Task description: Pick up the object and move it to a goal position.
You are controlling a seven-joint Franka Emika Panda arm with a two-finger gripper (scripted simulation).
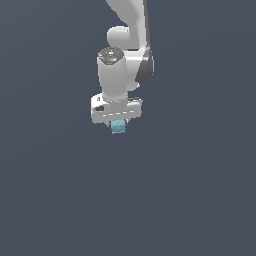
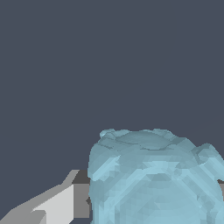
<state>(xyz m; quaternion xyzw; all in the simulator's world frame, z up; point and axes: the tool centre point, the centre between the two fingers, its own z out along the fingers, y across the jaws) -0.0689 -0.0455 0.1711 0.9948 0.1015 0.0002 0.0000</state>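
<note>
The exterior view takes in the white arm [image 1: 125, 55] reaching down from the top of the picture, with the gripper [image 1: 118, 124] at its lower end and the object [image 1: 118, 126] showing as a small light-blue lump just under the gripper's flat white body. In that view only the lower part of the object peeks out, and the fingers themselves are too small to make out. The dark grey surface [image 1: 60, 200] fills the rest of the picture with no edge or corner in sight, so the object's place on or above it cannot be told.

The wrist view gives what the exterior view hides: the object [image 2: 153, 179] looms large, pale blue, lumpy and rounded at its corners. A grey-and-white finger [image 2: 57, 205] presses against one of its sides, and a sliver of the other finger [image 2: 221, 188] shows at the opposite side. The jaws are clamped on the object, which sits between them.
</note>
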